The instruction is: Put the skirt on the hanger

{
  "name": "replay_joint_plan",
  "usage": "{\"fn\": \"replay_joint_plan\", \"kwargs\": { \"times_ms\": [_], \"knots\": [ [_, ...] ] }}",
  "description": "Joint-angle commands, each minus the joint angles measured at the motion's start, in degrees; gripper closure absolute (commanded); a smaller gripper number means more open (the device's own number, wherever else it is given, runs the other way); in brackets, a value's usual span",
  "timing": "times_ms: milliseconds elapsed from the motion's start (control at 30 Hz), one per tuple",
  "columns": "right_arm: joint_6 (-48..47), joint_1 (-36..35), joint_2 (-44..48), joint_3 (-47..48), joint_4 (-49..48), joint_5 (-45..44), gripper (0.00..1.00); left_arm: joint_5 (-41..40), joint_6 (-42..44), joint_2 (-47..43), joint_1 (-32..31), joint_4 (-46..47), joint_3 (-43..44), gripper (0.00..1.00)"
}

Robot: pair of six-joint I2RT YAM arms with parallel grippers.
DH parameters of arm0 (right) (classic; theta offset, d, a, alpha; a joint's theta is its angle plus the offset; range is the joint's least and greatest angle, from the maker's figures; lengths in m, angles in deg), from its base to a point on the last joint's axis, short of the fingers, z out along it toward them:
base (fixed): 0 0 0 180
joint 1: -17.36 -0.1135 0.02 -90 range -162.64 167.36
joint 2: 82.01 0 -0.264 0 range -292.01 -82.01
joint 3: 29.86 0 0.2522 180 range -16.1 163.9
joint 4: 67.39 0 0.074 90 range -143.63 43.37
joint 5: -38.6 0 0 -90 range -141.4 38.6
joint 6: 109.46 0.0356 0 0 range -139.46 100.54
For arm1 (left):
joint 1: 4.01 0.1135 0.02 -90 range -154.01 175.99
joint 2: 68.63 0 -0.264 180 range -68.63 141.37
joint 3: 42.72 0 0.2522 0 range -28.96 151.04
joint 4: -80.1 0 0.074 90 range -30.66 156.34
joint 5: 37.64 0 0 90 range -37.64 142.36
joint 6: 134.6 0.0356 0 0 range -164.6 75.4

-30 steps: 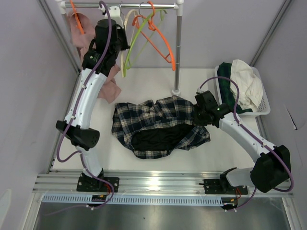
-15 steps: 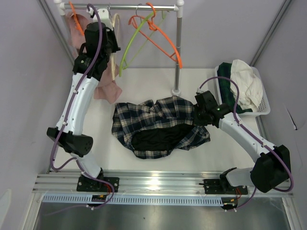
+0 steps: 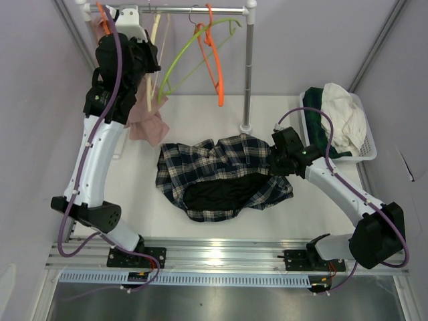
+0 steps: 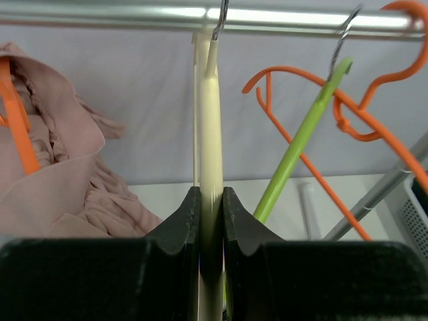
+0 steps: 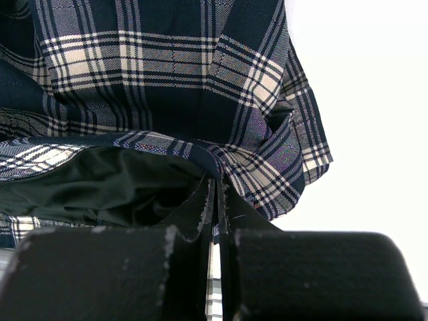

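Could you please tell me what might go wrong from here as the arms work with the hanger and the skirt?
The left gripper has its jaws shut on the cream plastic hanger, close beside the lime green hanger; pulling it off the metal rail could snag that neighbour. The right gripper pinches only an edge of the dark plaid skirt, so the fabric may slip out when lifted.

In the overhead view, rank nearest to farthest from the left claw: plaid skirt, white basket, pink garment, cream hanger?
1. Cream hanger, clamped in the left gripper.
2. Pink garment, hanging beside it.
3. Plaid skirt, table centre.
4. White basket, far right.
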State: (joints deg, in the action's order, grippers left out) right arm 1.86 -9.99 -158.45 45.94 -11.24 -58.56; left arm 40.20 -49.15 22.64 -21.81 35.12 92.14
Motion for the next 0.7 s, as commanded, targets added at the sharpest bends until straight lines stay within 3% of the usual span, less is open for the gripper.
{"fn": "replay_joint_plan", "kwargs": {
  "times_ms": [0, 367, 667],
  "knots": [
    [-0.67, 0.28, 1.04, 0.1, -0.99, -0.4, 1.0, 4.51, 1.39, -2.84, 0.23, 0.91, 4.32, 1.0],
    [-0.76, 0.46, 0.25, 0.27, -1.26, -0.31, 1.0, 8.82, 1.13, -9.17, 0.31, -5.6, 1.86, 1.0],
    [-1.11, 0.46, -0.55, 0.45, -1.35, -0.23, 1.0, 9.88, 1.92, -11.81, 0.31, -13.16, 5.47, 1.0]
  ]
}}
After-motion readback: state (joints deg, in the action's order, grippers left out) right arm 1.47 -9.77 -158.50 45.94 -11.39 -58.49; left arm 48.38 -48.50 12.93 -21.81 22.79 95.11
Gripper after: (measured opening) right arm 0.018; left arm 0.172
